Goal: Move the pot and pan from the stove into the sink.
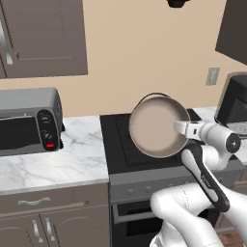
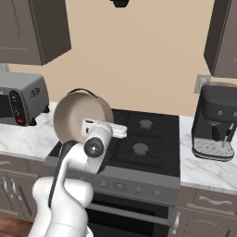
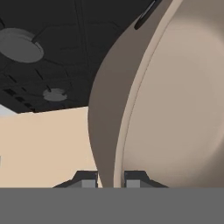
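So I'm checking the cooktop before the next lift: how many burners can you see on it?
2 show in the right base view: one at the back, one nearer the front, both right of the lifted pot. The pot and arm may hide others on the left.

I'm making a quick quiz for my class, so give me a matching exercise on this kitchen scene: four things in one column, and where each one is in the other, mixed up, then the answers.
Things:
1. pot
2. toaster oven
3. coffee machine
4. stove

Places:
A. on the marble counter left of the cooktop
B. tipped on its side in the air, rim pinched by the gripper
C. between the two counters, burners bare on its right half
D. on the counter at the right, below a wall outlet

Pairs: 1-B, 2-A, 3-D, 4-C
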You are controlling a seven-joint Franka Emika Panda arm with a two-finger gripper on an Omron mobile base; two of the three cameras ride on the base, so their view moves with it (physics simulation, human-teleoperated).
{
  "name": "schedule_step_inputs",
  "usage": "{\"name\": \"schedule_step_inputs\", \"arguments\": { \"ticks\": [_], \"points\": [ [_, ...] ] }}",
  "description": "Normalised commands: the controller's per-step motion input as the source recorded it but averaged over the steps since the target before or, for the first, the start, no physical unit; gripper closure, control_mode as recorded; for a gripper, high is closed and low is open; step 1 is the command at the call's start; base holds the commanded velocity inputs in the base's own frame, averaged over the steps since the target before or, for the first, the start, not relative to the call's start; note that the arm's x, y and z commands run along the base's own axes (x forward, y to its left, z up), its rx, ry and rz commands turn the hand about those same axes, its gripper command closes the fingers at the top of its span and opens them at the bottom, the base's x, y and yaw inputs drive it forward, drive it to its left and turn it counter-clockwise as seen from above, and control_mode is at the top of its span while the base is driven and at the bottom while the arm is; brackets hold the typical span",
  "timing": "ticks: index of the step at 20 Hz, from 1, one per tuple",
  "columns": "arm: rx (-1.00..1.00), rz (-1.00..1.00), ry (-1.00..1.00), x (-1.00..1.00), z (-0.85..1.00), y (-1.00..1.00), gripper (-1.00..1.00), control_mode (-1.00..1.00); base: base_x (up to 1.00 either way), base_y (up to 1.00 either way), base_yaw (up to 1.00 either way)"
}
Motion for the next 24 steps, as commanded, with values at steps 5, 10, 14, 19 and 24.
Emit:
{"name": "schedule_step_inputs", "arguments": {
  "ticks": [5, 10, 14, 19, 24],
  "points": [
    [0.0, 0.0, 0.0, 0.0, 0.0, 0.0, 1.0, -1.0, 0.0, 0.0, 0.0],
    [0.0, 0.0, 0.0, -0.01, 0.0, 0.0, 1.0, -1.0, 0.0, 0.0, 0.0],
    [0.0, 0.0, 0.01, -0.18, -0.08, 0.0, 1.0, 1.0, -0.28, -0.03, 0.0],
    [0.0, 0.0, 0.0, 0.0, 0.0, 0.0, 1.0, 1.0, -0.63, -0.07, 0.0],
    [0.0, 0.0, 0.0, 0.0, 0.0, 0.0, 1.0, 1.0, -0.37, -0.01, 0.0]
  ]
}}
